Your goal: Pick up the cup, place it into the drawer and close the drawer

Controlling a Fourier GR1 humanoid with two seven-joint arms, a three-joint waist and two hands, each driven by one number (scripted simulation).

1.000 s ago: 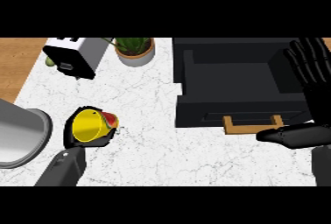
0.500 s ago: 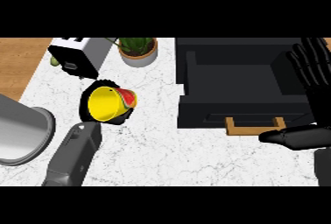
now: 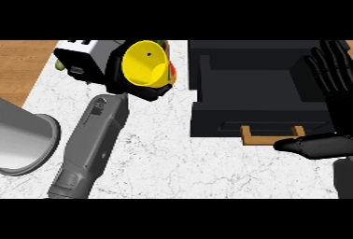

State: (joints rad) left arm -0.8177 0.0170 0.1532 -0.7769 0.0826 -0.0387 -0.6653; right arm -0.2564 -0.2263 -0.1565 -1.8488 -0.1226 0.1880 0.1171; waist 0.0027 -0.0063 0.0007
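Carried up and rightward since the earlier frame, cup (image 3: 143,63) sits clasped in the curled left hand (image 3: 144,91), drawer (image 3: 228,114) just right of it — probably light, rigid, slick, best held round its wall — right hand (image 3: 334,74) open.

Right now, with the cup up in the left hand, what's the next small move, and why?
Probably carry the left hand to the right until the yellow cup hangs over the open drawer. The hand's fingers are curled round the cup, but the cup sits left of the drawer's left wall.
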